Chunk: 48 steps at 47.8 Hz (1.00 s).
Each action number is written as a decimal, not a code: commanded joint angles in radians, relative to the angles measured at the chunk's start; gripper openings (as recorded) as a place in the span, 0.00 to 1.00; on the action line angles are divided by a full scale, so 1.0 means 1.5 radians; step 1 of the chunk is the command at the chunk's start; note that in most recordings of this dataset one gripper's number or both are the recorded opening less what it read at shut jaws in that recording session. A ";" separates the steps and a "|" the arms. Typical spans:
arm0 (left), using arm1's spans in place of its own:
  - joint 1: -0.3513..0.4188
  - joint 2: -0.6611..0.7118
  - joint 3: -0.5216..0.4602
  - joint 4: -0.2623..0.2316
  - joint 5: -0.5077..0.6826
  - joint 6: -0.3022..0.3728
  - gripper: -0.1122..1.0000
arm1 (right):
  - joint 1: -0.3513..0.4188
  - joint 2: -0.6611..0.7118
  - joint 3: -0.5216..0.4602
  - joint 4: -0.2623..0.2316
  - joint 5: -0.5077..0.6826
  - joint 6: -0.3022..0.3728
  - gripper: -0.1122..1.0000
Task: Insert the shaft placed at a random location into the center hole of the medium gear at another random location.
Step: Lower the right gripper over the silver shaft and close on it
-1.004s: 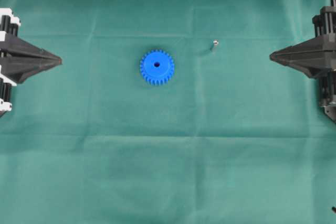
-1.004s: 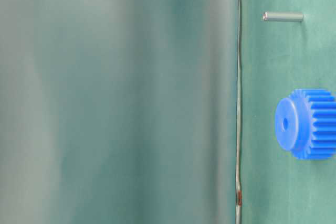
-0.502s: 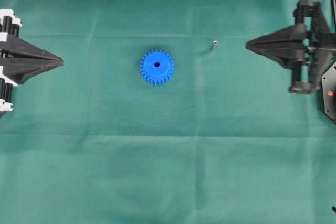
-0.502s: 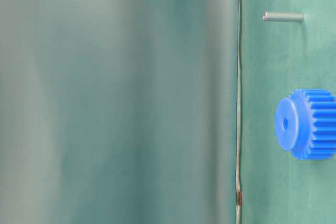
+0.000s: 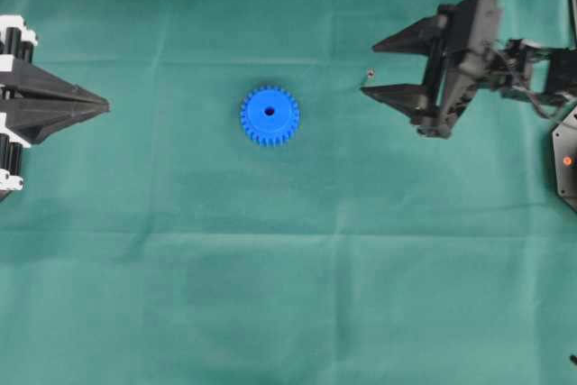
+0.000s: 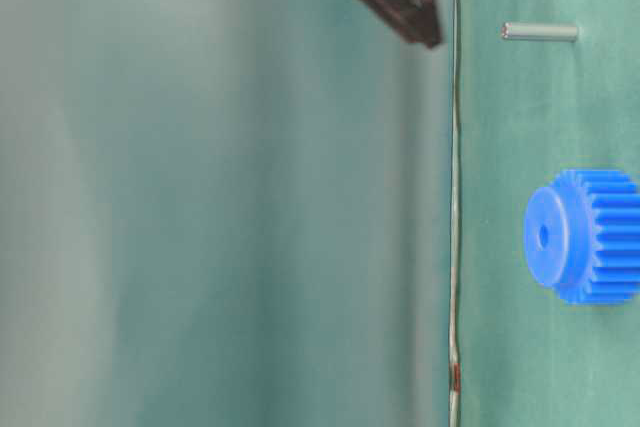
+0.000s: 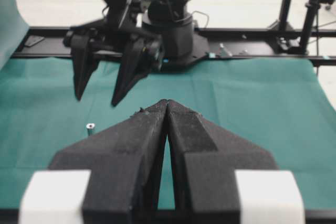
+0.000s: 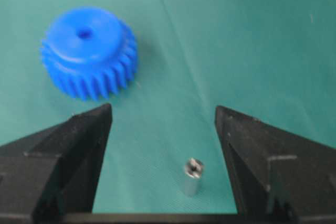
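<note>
Your right gripper [image 5: 368, 68] sits in the upper right of the overhead view with its jaws spread wide, holding nothing. The shaft [image 5: 370, 72] stands upright on the green cloth [image 5: 270, 295] that covers the bench, right between the two fingertips and apart from both. In the right wrist view you see the shaft [image 8: 192, 176] low in the frame, nearer the right-hand finger than the left-hand one.

The medium gear [image 5: 270, 115] lies flat a little above the middle of the overhead frame, well apart from the shaft and to its left, hub side up. Its center hole [image 5: 270, 111] shows dark and open.

Your left gripper [image 5: 106, 107] rests at the left edge of the overhead view, its jaws pressed together on nothing, pointing toward the gear from well away.
</note>
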 commanded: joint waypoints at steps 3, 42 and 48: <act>0.002 0.005 -0.016 0.002 0.000 -0.001 0.10 | -0.013 0.055 -0.014 0.008 -0.041 -0.010 0.82; 0.008 0.005 -0.016 0.002 0.029 -0.002 0.10 | -0.016 0.121 0.001 0.033 -0.105 -0.011 0.35; 0.008 0.005 -0.016 0.002 0.031 -0.002 0.10 | -0.016 0.121 0.002 0.032 -0.117 -0.011 0.22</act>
